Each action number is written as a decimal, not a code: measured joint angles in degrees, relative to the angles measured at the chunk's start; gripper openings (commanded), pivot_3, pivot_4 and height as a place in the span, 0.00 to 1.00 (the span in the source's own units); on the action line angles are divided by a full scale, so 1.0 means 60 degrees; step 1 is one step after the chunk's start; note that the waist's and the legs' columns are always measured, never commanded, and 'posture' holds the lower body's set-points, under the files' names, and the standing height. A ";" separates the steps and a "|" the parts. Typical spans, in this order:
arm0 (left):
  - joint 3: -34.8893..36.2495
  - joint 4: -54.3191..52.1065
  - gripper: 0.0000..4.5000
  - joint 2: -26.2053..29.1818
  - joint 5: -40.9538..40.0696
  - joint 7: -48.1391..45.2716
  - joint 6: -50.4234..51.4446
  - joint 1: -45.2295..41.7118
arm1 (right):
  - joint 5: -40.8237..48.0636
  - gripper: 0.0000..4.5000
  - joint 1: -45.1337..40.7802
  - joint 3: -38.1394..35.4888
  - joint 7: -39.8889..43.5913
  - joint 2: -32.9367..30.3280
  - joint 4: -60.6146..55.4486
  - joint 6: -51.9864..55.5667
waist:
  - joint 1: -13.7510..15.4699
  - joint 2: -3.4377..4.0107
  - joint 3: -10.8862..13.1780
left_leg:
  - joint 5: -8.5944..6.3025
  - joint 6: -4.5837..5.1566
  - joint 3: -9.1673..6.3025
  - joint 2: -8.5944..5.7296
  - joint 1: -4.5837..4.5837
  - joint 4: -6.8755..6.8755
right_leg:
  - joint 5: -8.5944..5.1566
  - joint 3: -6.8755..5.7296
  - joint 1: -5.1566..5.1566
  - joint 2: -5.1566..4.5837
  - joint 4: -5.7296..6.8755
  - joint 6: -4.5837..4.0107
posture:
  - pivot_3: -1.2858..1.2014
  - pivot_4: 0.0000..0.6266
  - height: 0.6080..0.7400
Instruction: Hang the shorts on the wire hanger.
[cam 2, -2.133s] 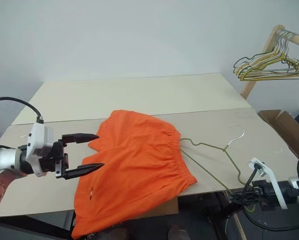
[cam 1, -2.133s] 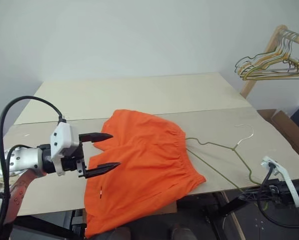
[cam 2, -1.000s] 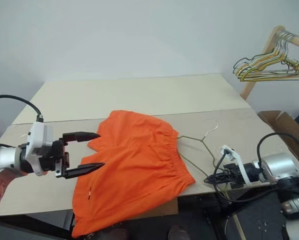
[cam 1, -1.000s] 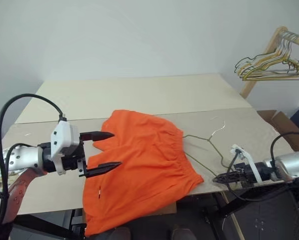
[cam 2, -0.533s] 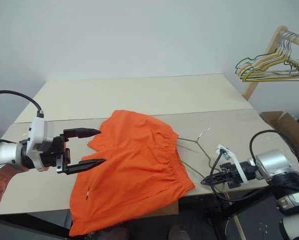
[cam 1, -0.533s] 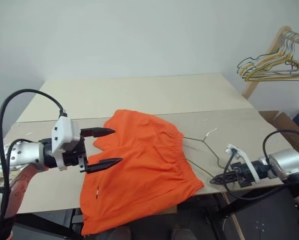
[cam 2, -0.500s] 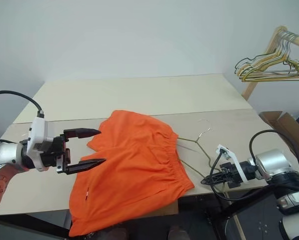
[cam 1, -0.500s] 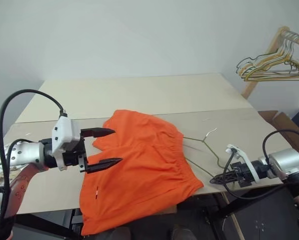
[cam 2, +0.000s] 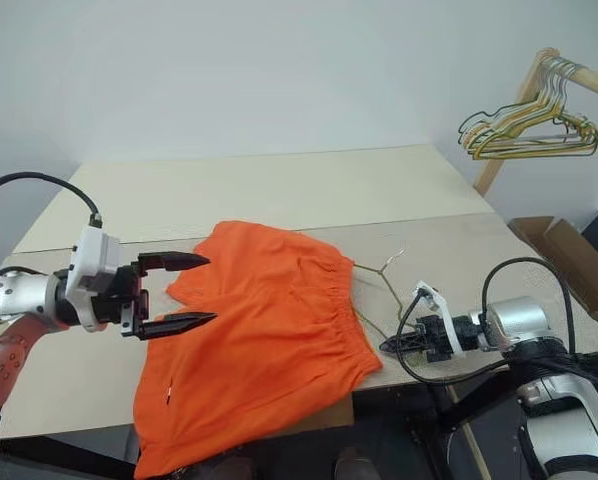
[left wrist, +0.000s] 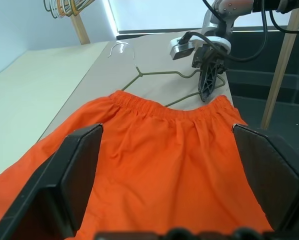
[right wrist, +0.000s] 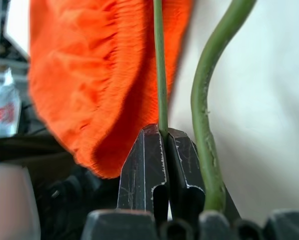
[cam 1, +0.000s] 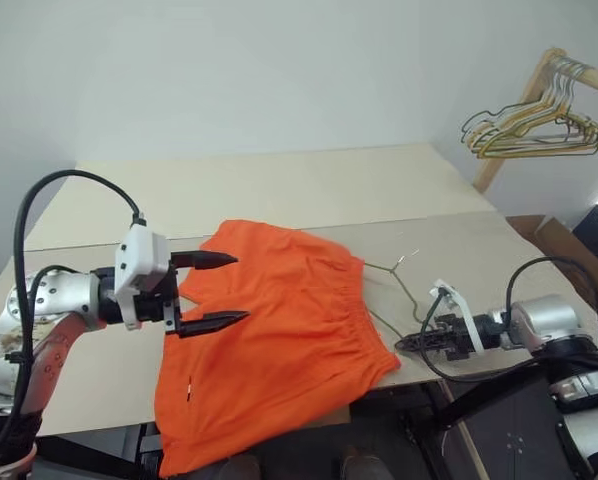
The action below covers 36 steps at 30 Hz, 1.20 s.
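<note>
From the head cameras I saw the shorts (cam 1: 279,340) spread flat on the table (cam 1: 279,190), waistband toward my right, legs toward my left, the nearer one trailing off the near edge. The wire hanger (cam 1: 389,290) lay just beside that waistband, hook pointing away toward the far side, its long bar running roughly along the elastic. My right gripper (cam 1: 404,343) sat at the table's near edge with its fingers pinched together on the hanger's lower wire; my left gripper (cam 1: 209,292) hovered over the left leg of the shorts, spread wide and holding nothing. So the waistband lay to the left of the held hanger, and I judged that sliding the wire that way into a leg or the waist was the thing the next move turned on. A bunch of spare hangers (cam 1: 529,125) hung on a wooden rack well off to the right.

In the left wrist view, orange cloth lay between the wide black fingers (left wrist: 74,175), and past the waistband I could see the other gripper nose-down on the olive wire.

In the right wrist view, the thin wire (right wrist: 159,65) ran straight up from the closed tips along the edge of the gathered waistband. I could not tell whether any wire had slipped under the fabric, since the cloth hid that end.
</note>
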 measured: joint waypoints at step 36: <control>-0.3834 0.9546 1.00 -0.1633 0.4847 -0.3774 -0.5154 -0.7437 | -0.2698 0.00 -0.4070 0.2319 0.0989 -0.0702 -0.4480 -0.3293 | -0.1140 0.0017 0.0007 | -0.0022 0.0038 -0.0036 -0.0002 -0.0241 0.0110 | 0.0013 -0.0006 -0.0211 0.0001 0.0049 0.0004 | 0.46 0.00 1.00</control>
